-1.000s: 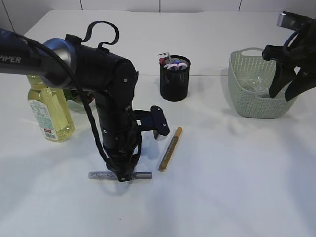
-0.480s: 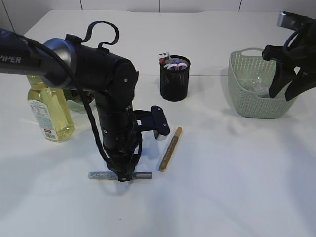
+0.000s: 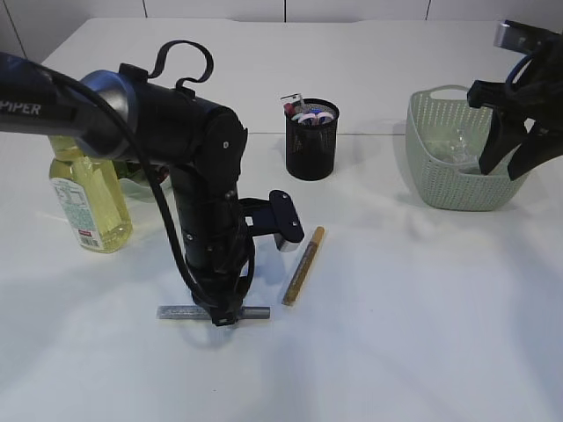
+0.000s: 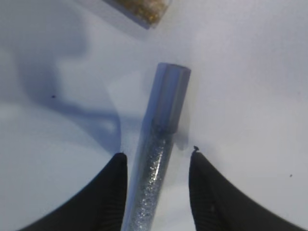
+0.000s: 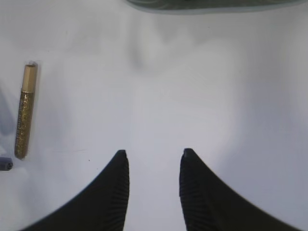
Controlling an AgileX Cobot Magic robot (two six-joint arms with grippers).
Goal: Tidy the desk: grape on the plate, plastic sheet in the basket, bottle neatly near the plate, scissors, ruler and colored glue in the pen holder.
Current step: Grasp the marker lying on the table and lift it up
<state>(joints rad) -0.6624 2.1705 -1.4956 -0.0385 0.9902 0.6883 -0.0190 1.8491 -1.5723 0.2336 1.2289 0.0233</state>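
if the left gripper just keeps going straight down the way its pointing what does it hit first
Most likely the silver glitter glue tube. The left gripper points down at the table with its open jaws straddling the tube, so the tabletop comes right after; exact height is unclear.

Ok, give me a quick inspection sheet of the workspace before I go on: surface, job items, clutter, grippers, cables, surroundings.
Surface: white table, clean.
Job's things: silver glitter glue lying flat; gold glitter glue lying beside it; pen holder upright with scissors handles showing; basket holding clear plastic; bottle upright at far left. Grape and plate mostly hidden behind the left arm.
Clutter: nothing seen.
Grippers: left gripper open, straddling the silver glue at the table; right gripper open and empty, raised near the basket.
Cables: black cable looped on the left arm, clear of objects.
Surroundings: white wall panels behind.
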